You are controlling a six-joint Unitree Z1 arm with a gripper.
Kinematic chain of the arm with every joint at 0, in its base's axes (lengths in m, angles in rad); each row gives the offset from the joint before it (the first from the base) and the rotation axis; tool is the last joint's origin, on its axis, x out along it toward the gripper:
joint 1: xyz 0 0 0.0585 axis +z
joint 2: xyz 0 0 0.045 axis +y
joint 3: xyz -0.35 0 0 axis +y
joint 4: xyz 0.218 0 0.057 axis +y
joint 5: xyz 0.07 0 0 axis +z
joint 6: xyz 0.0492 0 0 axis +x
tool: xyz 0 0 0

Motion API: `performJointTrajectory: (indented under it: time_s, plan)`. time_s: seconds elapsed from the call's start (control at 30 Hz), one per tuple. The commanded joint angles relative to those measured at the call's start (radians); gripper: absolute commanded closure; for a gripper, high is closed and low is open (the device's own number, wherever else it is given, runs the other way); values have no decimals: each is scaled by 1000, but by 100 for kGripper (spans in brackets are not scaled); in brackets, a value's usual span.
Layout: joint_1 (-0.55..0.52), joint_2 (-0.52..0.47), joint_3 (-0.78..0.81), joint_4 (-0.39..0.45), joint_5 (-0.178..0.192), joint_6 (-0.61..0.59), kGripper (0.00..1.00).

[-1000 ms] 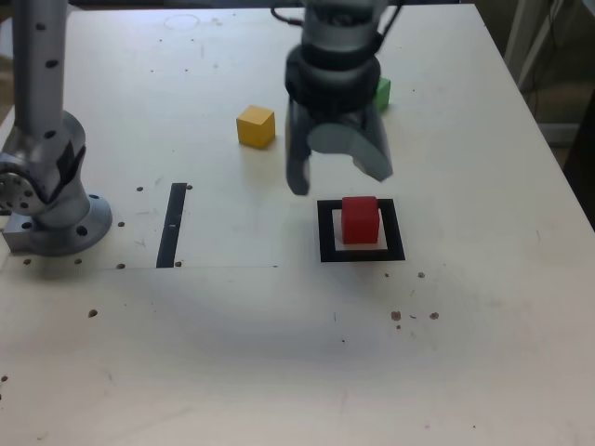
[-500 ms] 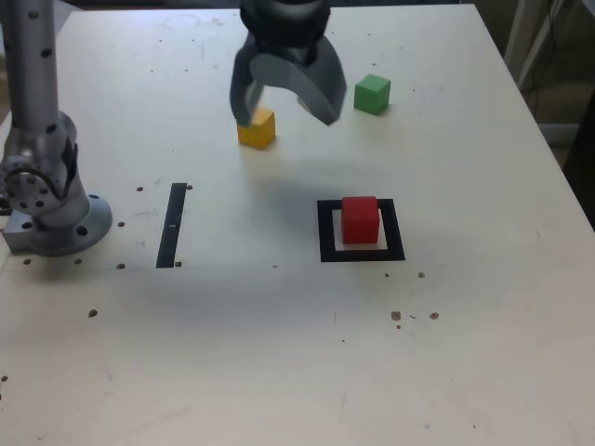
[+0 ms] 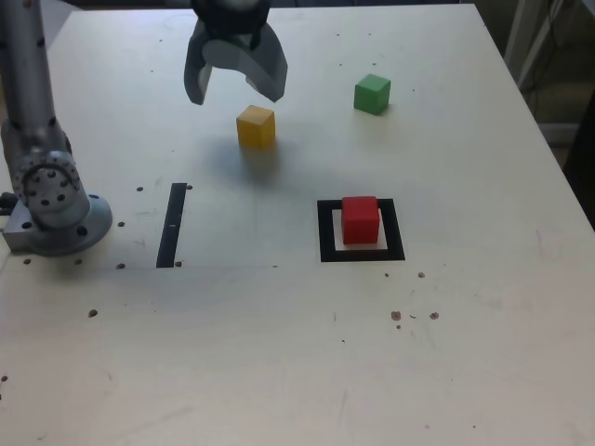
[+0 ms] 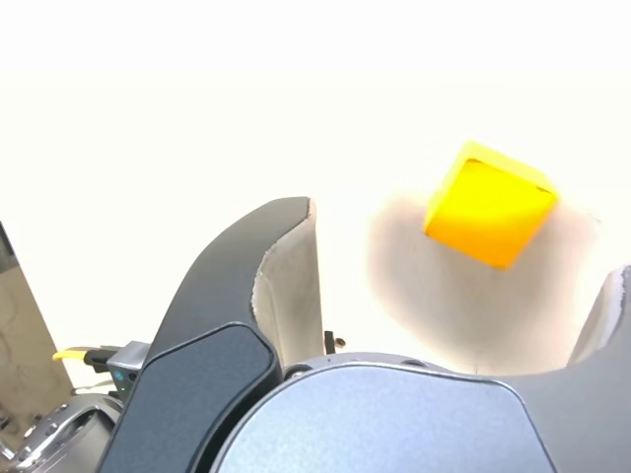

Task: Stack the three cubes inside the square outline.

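**One cube home, two to go**

White and lightly speckled, the table (image 3: 279,362) fills your exterior view, with the arm's grey base (image 3: 56,218) bolted near its 9 o'clock edge and a narrow black strip (image 3: 172,225) just beside that base. Look a little toward 3 o'clock from the table's middle and you find the square outline (image 3: 362,252), with the red cube (image 3: 360,220) sitting upright on its pale centre. By my reading that is the first layer done.

The other two blocks are loose on the table. From the red cube, the yellow cube (image 3: 256,126) lies toward 11 o'clock and the green cube (image 3: 372,94) toward 12 o'clock, well apart from each other and from the frame. Neither is stacked, so two lifts and two placements remain.

Your gripper (image 3: 234,82) hangs above the table just off the yellow cube toward 11 o'clock, its jaws spread wide and carrying nothing. In the wrist view the yellow cube (image 4: 490,215) shows ahead of the gripper (image 4: 463,296), roughly in line with the gap between the two jaws but clear of both; nothing touches it.

You look to be lining up on yellow as the second block. It seems turned somewhat against the jaws, so square the wrist to its faces before you descend. Green would then top the stack.
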Motion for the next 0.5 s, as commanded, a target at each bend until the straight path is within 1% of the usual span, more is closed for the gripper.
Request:
performJointTrajectory:
  time_s: [0.0,0.27,0.47]
  plan:
    - [4,26,12,-24,2,25,2]
    - [5,99,27,-97,-3,81,6]
    - [27,163,26,-132,-36,112,15]
